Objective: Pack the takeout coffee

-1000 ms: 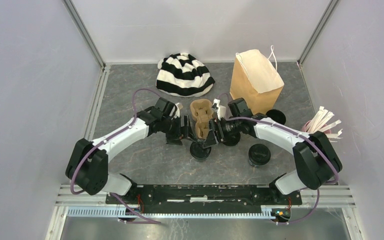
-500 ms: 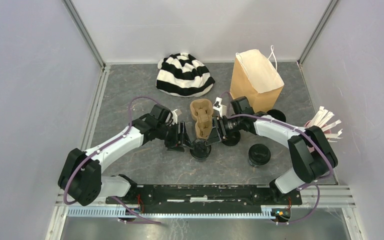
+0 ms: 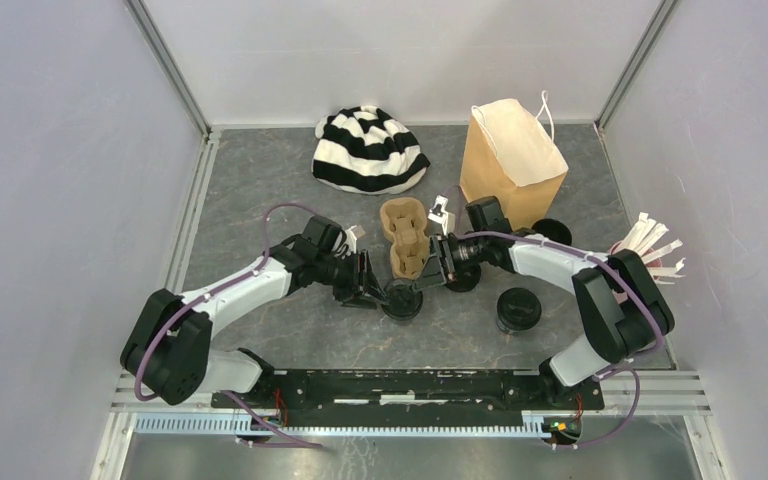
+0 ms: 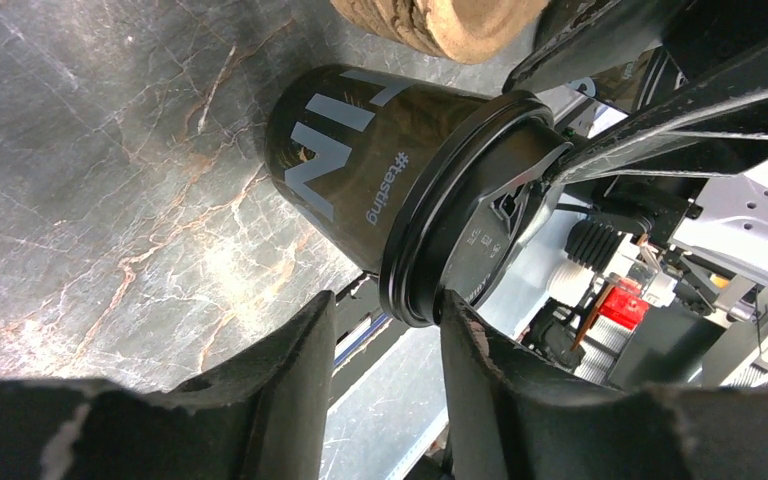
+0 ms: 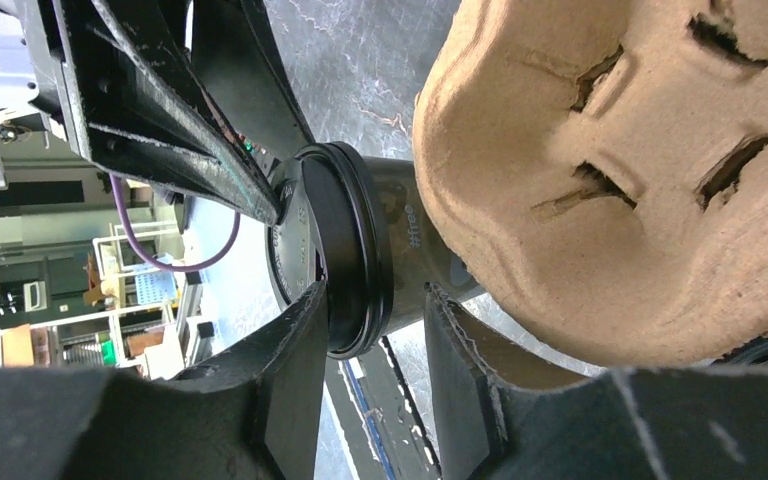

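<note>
My left arm has drawn in toward the near coffee cup (image 3: 401,300) over the last second, my left gripper (image 3: 372,291) having left the flank of the cardboard carrier (image 3: 405,238) to meet my right gripper (image 3: 424,278) across the cup. Both sets of jaws have narrowed. The cup, the carrier and all else on the table have not shifted.

Findings, grippers: on each wrist view the jaws stand apart, astride the rim of the cup's lid (image 4: 470,220). One finger lies against or very near the rim and a sliver of gap shows on the other side. I record no clamp on either side as yet.

Findings, task items: the near cup stands upright on the table, lid on, just in front of the carrier's near end and not seated in it. The second coffee cup (image 3: 518,310) stands apart to the right, untouched. The paper bag (image 3: 513,160) stands open at the back right. Nothing is packed. In my judgement the step in hand is pressing the lid onto the first cup. Two grippers pressing on one thin lid rim risk popping the lid.

Findings, surroundings: the table (image 3: 260,180) is dark grey with pale marbled veins. A black-and-white striped hat (image 3: 370,150) lies at the back, white sticks (image 3: 650,240) at the far right. Plain pale walls on metal framing enclose the space.
</note>
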Tool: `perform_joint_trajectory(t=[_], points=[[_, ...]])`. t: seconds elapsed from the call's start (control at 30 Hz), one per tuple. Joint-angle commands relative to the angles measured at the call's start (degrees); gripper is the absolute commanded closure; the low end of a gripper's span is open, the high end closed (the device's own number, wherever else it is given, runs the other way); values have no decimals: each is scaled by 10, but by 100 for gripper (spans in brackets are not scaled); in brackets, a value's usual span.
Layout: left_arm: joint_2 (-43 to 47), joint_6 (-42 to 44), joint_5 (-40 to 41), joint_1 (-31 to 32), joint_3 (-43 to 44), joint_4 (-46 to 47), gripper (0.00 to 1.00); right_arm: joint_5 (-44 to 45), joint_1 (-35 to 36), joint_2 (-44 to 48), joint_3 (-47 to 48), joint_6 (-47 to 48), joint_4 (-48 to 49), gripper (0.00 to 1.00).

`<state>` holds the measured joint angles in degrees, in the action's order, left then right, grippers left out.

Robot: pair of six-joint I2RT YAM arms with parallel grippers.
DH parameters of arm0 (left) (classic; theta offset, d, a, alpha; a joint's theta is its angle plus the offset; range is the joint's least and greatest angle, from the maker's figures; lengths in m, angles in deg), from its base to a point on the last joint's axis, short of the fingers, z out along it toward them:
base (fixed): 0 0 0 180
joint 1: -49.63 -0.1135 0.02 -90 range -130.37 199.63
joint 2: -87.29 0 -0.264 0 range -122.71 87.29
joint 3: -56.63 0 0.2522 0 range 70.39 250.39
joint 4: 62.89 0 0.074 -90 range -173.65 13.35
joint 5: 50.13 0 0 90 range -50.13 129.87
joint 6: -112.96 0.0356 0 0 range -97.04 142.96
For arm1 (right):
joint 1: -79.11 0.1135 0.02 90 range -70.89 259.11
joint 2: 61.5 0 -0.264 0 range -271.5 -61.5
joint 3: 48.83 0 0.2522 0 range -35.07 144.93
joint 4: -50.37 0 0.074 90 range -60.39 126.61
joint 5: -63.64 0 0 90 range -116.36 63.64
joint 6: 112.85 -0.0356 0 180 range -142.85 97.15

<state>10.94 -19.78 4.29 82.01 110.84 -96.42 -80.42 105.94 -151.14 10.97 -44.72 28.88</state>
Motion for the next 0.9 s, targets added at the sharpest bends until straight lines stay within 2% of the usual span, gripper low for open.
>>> perform_joint_trajectory(t=[0.0,0.17,0.23,0.5,0.57,0.67,0.77,0.87], points=[[-20,-7,77,2,-10,-42,53,36,-1,-17,-43,12,21,58],[-17,-1,146,-2,-24,-73,57,61,0,-18,-106,-1,47,58],[-12,10,134,-3,-18,-63,55,49,-1,-13,-103,2,40,58],[42,12,57,-3,45,-28,28,-15,-1,33,-49,-33,31,45],[54,6,55,-3,47,-30,25,-16,-6,46,-36,-30,18,40],[60,-4,59,-4,43,-36,29,-18,-26,58,-30,-21,-6,37],[50,-9,62,-3,40,-44,41,-24,-42,70,-40,-12,-16,35],[45,-13,65,-4,37,-43,48,-26,-43,78,-49,-11,-13,34]])
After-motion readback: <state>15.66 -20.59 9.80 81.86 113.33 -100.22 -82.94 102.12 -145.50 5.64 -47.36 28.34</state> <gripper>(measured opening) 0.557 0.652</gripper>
